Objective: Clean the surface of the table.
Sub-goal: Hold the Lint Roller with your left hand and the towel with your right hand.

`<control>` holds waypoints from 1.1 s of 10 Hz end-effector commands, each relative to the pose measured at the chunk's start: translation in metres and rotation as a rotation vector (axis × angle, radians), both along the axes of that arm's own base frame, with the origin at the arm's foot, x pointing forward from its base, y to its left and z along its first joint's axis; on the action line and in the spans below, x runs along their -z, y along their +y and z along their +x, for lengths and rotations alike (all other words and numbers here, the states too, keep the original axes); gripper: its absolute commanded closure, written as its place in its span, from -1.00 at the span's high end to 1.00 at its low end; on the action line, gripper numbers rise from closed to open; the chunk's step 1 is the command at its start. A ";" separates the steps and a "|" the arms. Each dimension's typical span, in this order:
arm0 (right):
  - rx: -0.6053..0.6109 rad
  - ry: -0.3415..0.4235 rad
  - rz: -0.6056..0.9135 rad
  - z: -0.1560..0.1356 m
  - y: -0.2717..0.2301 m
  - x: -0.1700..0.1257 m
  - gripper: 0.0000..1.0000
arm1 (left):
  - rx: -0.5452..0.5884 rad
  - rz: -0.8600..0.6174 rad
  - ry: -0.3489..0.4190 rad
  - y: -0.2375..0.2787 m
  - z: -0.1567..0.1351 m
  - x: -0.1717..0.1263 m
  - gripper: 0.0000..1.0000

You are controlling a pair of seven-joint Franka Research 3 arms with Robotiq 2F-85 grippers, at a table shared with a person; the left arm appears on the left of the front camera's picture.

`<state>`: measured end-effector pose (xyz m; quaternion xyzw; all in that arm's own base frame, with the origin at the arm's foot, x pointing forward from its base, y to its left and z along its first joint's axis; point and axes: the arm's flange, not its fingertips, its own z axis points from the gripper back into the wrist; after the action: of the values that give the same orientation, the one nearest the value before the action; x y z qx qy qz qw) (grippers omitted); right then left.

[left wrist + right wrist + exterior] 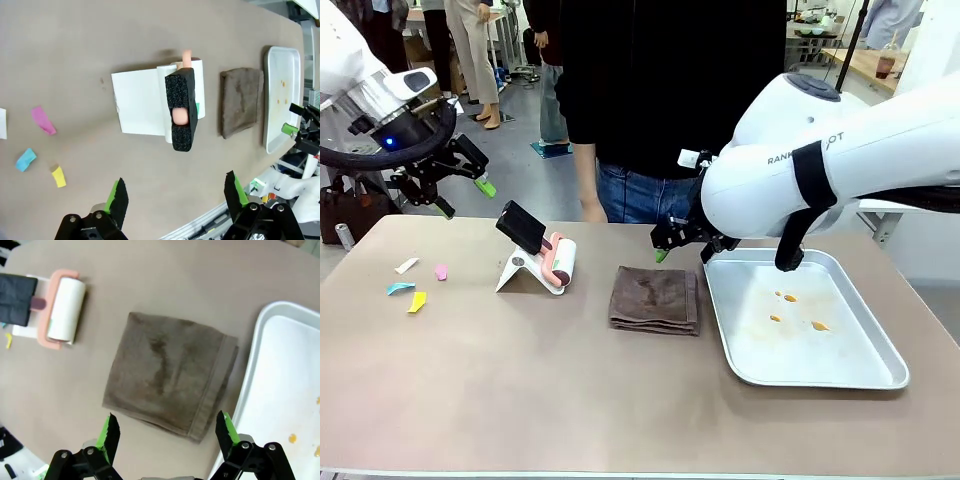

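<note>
Presently, approach stage; right claw (167, 422) released above the brown cloth (165, 375); left claw (176, 186) released clear of the lint roller (182, 107); worktop (520, 390) beneath both; next, we judge: descend, pinch cloth.

We see our left gripper (175, 186) w/ jaws wide apart, nothing btwn them, over the table (100, 40). Straight ahead: lint roller (199, 82) on a white stand (140, 107), black foam handle (182, 92) lying along it. Beside that a folded brown cloth (241, 100), then a metal tray (274, 100) w/ orange specks. On the stand's other side, pink scrap (42, 120), blue scrap (25, 159), yellow scrap (59, 176), all apart.
</note>
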<state>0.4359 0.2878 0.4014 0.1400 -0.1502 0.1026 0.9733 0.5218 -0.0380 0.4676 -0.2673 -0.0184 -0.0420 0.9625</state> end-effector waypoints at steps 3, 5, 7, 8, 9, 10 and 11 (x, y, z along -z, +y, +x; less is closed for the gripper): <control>0.071 0.113 0.006 0.016 0.002 0.015 1.00 | 0.049 -0.072 0.043 -0.012 -0.006 0.010 1.00; 0.098 0.156 0.012 0.024 0.005 0.026 1.00 | 0.041 -0.152 0.059 -0.016 -0.004 0.024 1.00; 0.136 0.164 0.019 0.025 0.006 0.032 1.00 | 0.034 -0.179 0.087 -0.021 -0.001 0.031 1.00; 0.153 0.181 -0.002 0.023 0.009 0.037 1.00 | 0.029 -0.206 0.099 -0.024 0.003 0.037 1.00; 0.157 0.192 -0.006 0.021 0.013 0.039 1.00 | 0.004 -0.227 0.093 -0.026 0.006 0.043 1.00; 0.155 0.182 0.005 0.017 0.013 0.038 1.00 | -0.011 -0.220 0.109 -0.026 0.010 0.053 1.00; 0.138 0.172 0.014 0.014 0.014 0.036 1.00 | -0.036 -0.203 0.110 -0.023 0.014 0.061 1.00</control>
<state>0.4532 0.2963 0.3601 0.1401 -0.0736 0.0296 0.9870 0.5314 -0.0611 0.4116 -0.3608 0.0356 -0.0177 0.9318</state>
